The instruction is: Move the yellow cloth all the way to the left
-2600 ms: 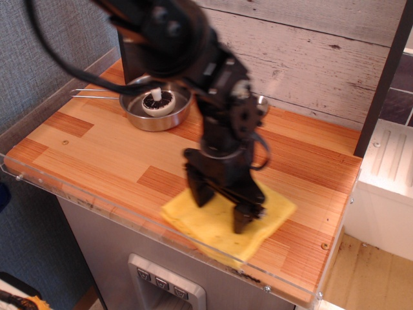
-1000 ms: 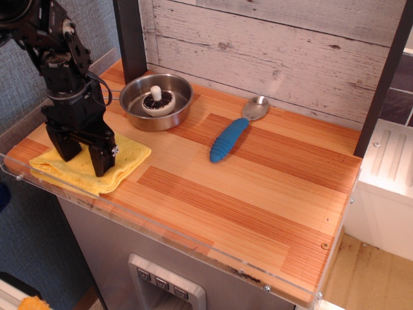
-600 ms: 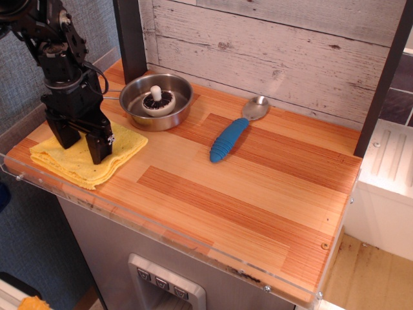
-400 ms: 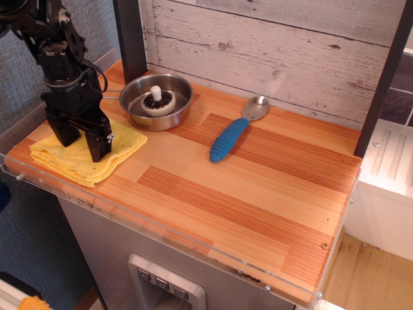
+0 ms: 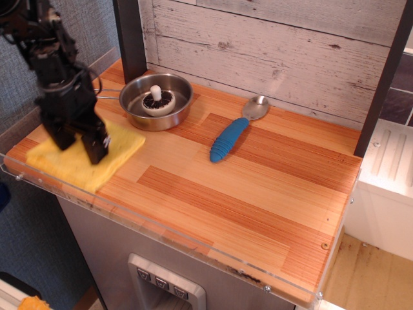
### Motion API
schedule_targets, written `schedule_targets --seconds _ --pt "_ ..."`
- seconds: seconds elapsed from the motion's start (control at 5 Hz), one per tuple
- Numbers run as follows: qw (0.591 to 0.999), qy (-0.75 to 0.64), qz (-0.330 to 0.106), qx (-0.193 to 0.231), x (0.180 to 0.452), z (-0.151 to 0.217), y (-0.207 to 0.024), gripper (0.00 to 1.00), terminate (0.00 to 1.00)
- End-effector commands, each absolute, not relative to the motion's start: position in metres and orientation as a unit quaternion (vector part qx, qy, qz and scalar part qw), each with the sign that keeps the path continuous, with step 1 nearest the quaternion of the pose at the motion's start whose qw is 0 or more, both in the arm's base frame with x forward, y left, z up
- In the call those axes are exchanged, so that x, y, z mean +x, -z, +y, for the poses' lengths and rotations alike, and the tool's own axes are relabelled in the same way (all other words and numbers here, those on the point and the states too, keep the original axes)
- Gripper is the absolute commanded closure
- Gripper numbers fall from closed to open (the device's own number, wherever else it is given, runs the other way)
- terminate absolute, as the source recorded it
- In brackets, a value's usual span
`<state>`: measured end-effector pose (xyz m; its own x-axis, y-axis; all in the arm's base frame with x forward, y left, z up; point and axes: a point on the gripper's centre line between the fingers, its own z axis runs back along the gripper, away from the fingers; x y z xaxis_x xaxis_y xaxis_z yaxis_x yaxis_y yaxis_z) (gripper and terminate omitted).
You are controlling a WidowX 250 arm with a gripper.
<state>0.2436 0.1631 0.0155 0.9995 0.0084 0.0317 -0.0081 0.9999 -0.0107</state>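
Wooden counter (image 5: 258, 187) before a whitewashed plank wall; I can read no writing or labels anywhere. My gripper (image 5: 80, 145) points straight down at the counter's left end, blurred, fingers spread and straddling the yellow cloth (image 5: 87, 158), which lies flat by the front-left corner, just beside the steel bowl (image 5: 155, 103).

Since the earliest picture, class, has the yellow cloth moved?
Yes. The yellow cloth went from the counter's front middle to its left end, now lying in front of the steel bowl.
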Motion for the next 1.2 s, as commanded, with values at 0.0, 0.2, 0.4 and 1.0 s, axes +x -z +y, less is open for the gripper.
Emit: schedule_targets --seconds 0.0,0.2,0.4,1.0 --pt "0.998 0.007 -0.064 -0.012 0.244 0.163 -0.068 0.00 0.00" --pt "0.998 0.034 -0.060 -0.012 0.244 0.145 -0.074 0.00 0.00" --pt "0.996 0.071 -0.060 0.009 0.245 0.112 -0.085 0.00 0.00" --pt "0.995 0.062 -0.058 0.055 0.254 0.062 -0.084 0.00 0.00"
